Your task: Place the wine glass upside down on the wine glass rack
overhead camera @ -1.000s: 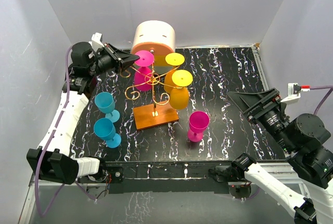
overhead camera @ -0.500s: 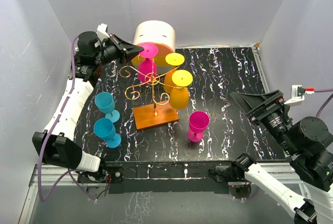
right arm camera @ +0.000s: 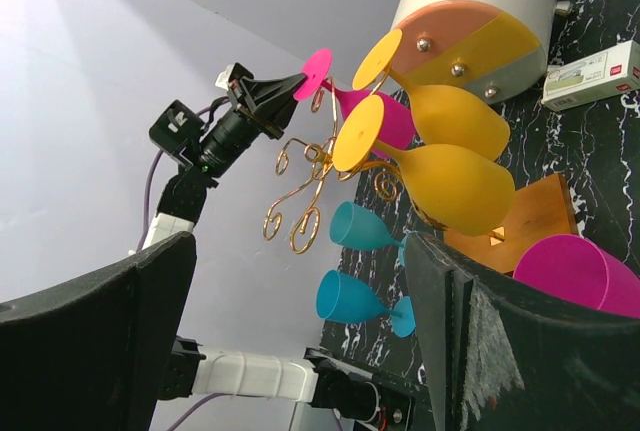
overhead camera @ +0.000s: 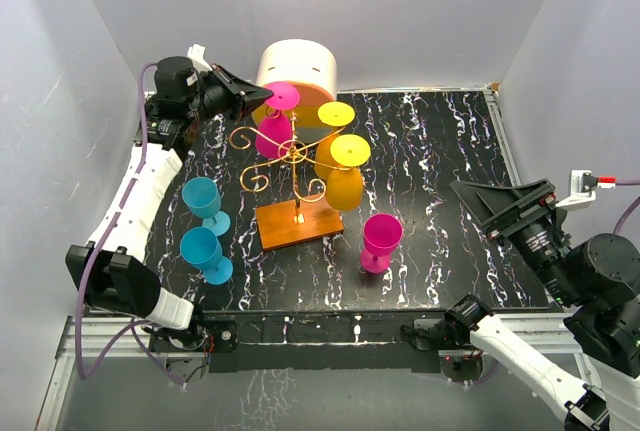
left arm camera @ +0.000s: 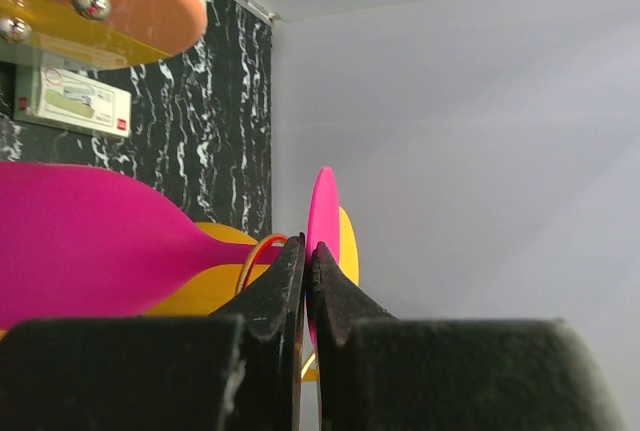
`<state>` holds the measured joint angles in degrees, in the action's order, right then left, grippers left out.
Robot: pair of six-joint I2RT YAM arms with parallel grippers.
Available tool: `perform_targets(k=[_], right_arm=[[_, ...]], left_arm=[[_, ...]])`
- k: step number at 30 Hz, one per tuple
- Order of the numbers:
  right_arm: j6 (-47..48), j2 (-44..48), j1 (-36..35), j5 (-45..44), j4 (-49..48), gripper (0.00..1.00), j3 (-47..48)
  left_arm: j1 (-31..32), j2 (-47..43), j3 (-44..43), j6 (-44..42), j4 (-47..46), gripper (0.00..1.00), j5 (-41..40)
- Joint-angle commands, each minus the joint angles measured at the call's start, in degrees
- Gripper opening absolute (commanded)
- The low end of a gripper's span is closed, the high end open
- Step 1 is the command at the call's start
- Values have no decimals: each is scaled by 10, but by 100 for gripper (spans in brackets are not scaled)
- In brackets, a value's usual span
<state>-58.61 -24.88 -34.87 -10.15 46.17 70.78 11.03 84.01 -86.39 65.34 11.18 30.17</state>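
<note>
My left gripper (overhead camera: 262, 102) is shut on the foot disc of a magenta wine glass (overhead camera: 274, 134) and holds it upside down at the back-left arm of the gold wire rack (overhead camera: 296, 154). In the left wrist view the fingertips (left arm camera: 290, 269) pinch the thin magenta foot (left arm camera: 323, 206), and the bowl (left arm camera: 90, 241) lies to the left with a gold wire (left arm camera: 257, 254) by the stem. Two yellow glasses (overhead camera: 344, 187) hang upside down on the rack, which stands on an orange base (overhead camera: 298, 225). My right gripper (overhead camera: 497, 203) is open and empty at the right, apart from everything.
A cream-and-orange cylinder (overhead camera: 295, 71) stands just behind the rack. A second magenta glass (overhead camera: 381, 239) stands upright right of the base. Two blue glasses (overhead camera: 203, 198) (overhead camera: 205, 251) stand upright to the left. White walls close in on three sides.
My left gripper has moved the magenta glass a little toward the back. My right arm has drawn back slightly to the right.
</note>
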Motion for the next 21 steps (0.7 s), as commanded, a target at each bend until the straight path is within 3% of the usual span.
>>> perform_targets(k=[1, 11, 21], right_arm=[[1, 10, -1, -10, -14, 83, 22], [-7, 14, -1, -6, -11, 83, 14], [-9, 15, -1, -4, -11, 84, 7]], left_arm=[[1, -34, -28, -36, 26, 0, -41], [-1, -53, -44, -92, 86, 0, -85], [-7, -76, -40, -105, 105, 0, -56]])
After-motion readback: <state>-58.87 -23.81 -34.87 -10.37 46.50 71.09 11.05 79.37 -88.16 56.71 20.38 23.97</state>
